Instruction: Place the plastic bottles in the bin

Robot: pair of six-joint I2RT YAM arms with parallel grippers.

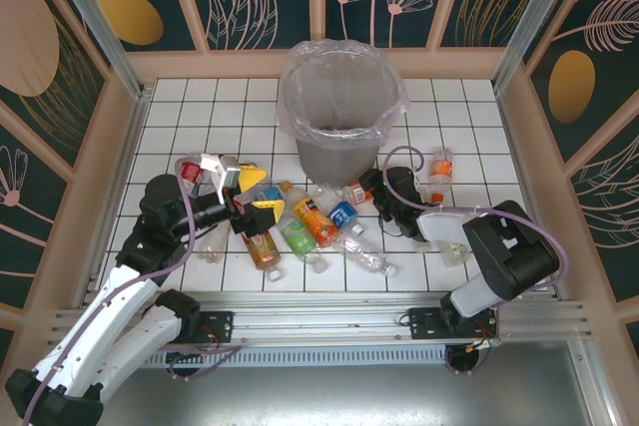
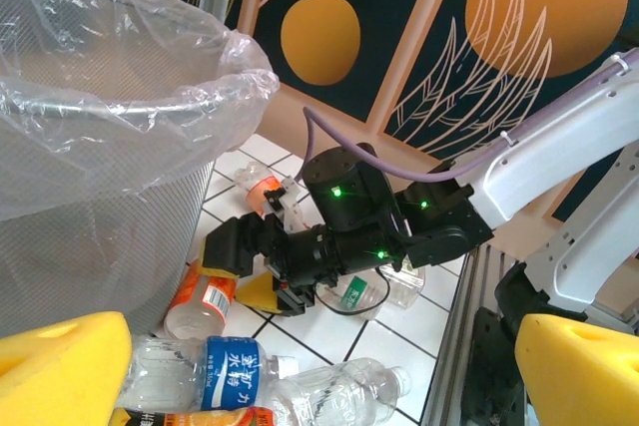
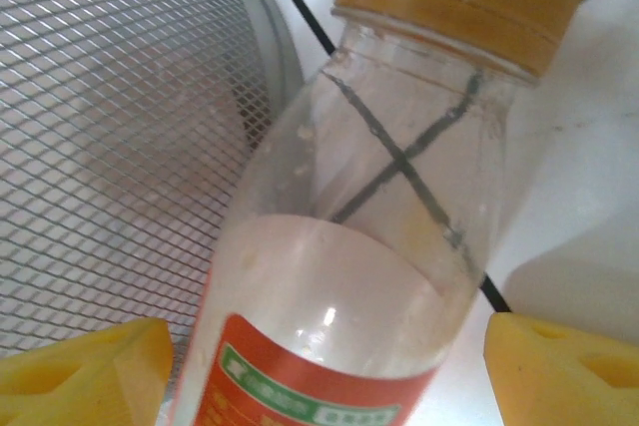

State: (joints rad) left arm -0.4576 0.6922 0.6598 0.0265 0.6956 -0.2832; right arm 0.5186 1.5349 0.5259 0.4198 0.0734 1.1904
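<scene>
Left tool (image 1: 261, 195) stands fully open and empty over the plastic bottles (image 1: 318, 224), which lie scattered on the desk (image 1: 200, 117) in front of the bin (image 1: 334, 159). Right tool (image 3: 324, 371) is part open, its pads either side of an orange-capped bottle (image 3: 399, 147) lying just beside the bin's mesh wall. Cannot tell whether the pads press it.

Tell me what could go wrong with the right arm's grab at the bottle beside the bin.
1. The right fingers straddle the orange-capped bottle without visibly gripping it; the smooth, round body could roll or squirt out as they close.
2. That bottle lies close against the mesh wall of the bin, so one finger may scrape or shove the bin.
3. The loose bag overhangs the tall rim and could snag a lifted bottle.
</scene>
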